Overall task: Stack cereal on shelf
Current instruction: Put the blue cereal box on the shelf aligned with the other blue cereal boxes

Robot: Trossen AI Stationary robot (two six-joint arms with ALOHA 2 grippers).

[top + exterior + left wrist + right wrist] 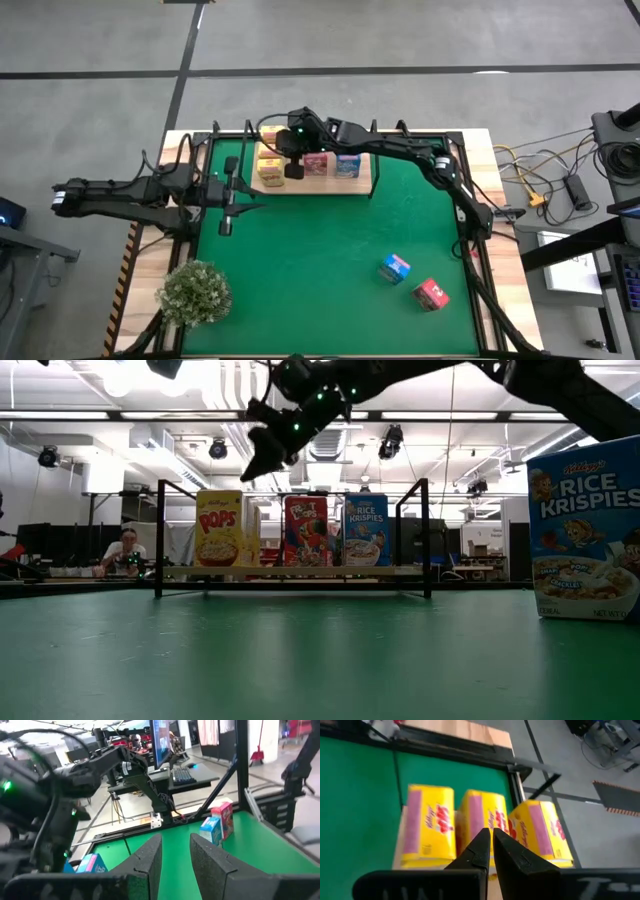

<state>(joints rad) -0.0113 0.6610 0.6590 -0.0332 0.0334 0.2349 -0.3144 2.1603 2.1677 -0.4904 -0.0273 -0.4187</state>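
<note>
1. We take the shelf [318,186], a light wooden board with thin black wire frames at its ends, as our landmark; it lies at the far edge of the green mat [320,270] that covers the surface [505,290].
2. On the shelf we see yellow Pops cartons [270,170] at its left end, a pink-red carton [316,165] at the middle and a blue Rice Krispies carton [348,166] toward its right end.
3. In the right wrist view three yellow cartons [482,827] stand side by side on the board.
4. The right tool [294,170] hangs above the shelf's left part, over the yellow cartons and just beside the pink-red one; its fingers [477,851] are pressed together and hold nothing.
5. From table height that tool [262,462] sits above the Pops carton [219,528], clear of its top.
6. The left tool [227,225] rests over the mat to the left of the shelf and nearer the front than it; its fingers [147,860] stand a little apart with nothing between them.
7. Two cartons lie well apart from the shelf, toward the mat's front right: a blue carton [394,268] and a pink-red carton [431,294], near each other.
8. A bushy pale green plant [194,293] stands well away from the shelf at the surface's front left corner.
9. Beyond the shelf, in the room behind, a person [124,550] sits at a desk.
</note>
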